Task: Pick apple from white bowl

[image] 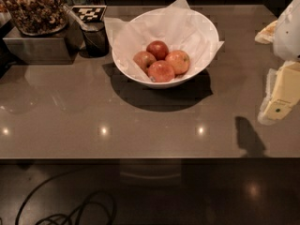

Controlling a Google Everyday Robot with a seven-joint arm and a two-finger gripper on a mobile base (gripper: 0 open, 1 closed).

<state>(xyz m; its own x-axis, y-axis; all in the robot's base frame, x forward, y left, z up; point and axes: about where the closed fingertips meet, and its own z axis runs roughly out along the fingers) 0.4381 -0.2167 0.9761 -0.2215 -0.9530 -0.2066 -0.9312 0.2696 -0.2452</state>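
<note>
gripper (pixel 280 100): at the right edge of the view, over the bench (pixel 140 121), well apart from the bowl; carries nothing that shows
gripper opening: fully open
gripper shadow: dark patch on the bench, just left of and below it
apple (pixel 178 61): palest of four, right side of the cluster, in the white bowl (pixel 212 34)
apple neighbours: touches the orange-red apple (pixel 161 71) at front-left; the deep red apple (pixel 158 49) is just behind-left; a fourth apple (pixel 144 59) is on the far left
apple right side: free, only crinkled paper (pixel 178 22) there
handling (judged): firm, rounded, smooth skin, so likely slippery; moderate weight; bruises if squeezed hard
where to hold (judged): from above across the widest part, one side in the gap toward the paper, the other between it and the deep red apple
risk (judged): tight gap on the left, neighbours may roll; paper could snag
bowl: centre-back of the bench, sloping wall limits a side approach
beyond: dark cup (pixel 96 39) and snack jar (pixel 33 8) at left
</note>
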